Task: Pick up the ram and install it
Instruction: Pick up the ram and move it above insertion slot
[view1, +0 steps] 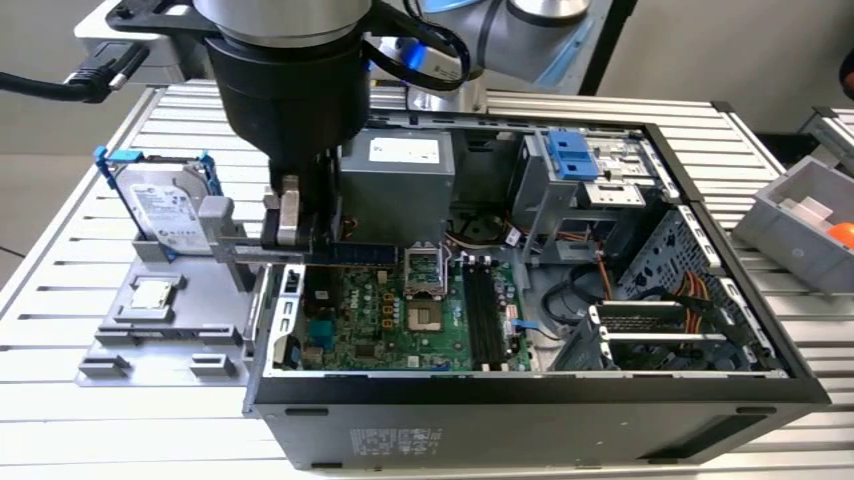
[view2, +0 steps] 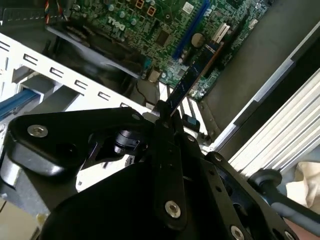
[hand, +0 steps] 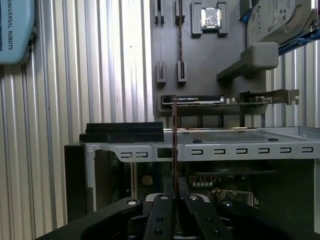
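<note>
As the ram (view1: 363, 254) hangs pinched at one end in the gripper (view1: 302, 238), it lies level on its long edge. Its free end reaches toward the exterior view's right. From where I stand it sits above the green motherboard (view1: 387, 320), close to the wall of the open computer case (view1: 534, 385) on the exterior view's left. It is well apart from the dark memory slots (view1: 483, 310), which run beside the processor socket (view1: 423, 272).

In the second wrist view the ram (view2: 192, 75) is a dark blue stick jutting out of the gripper (view2: 163, 116) toward the board. In the first wrist view the ram (hand: 174, 150) shows edge-on as a thin line rising from the gripper (hand: 174, 192), whose jaws are drawn narrow and shut tight on it.

Just outside the case, on the exterior view's left, a grey fixture (view1: 200, 300) carries a silver hard drive (view1: 167, 205) standing in a blue-handled frame. A small square processor chip (view1: 154, 293) rests in its pocket there. Everything stands on a slatted metal table (view1: 80, 230), with a grey bin (view1: 801, 215) off to the exterior view's right.
</note>
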